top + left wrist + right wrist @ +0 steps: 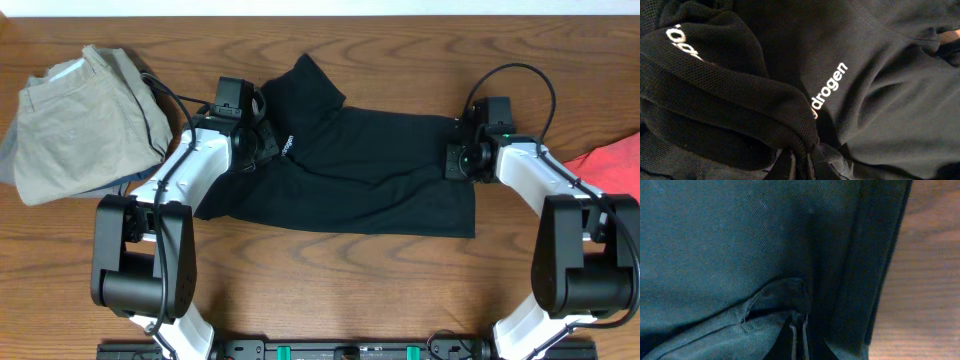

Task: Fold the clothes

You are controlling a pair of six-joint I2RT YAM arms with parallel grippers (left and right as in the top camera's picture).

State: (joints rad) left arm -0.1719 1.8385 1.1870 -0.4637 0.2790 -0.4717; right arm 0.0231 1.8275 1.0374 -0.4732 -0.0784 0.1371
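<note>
Bunched black mesh sits right up against the left wrist lens: a fat fold of the T-shirt (740, 100) is gathered into the left gripper (802, 162), whose fingers are pressed together on it, with white logo lettering right next to the pinch. Same deal on the other side, where the right gripper (799, 337) has its fingers together on a little flap of cloth just in from the shirt's edge, with the bare wood of the table (930, 280) showing beyond. From above, the shirt lies spread sideways across the middle of the table, one sleeve or corner poking toward the far edge, and there's a gripper at each end of it. The pinches are probably at opposite ends so the arms can lift and carry one edge over in a single fold without the cloth sagging, though that's just a guess. Khaki trousers (75, 120) are piled at the far left and a red cloth (610, 160) peeks in at the right edge, both off to the sides, likely parked out of the way.
</note>
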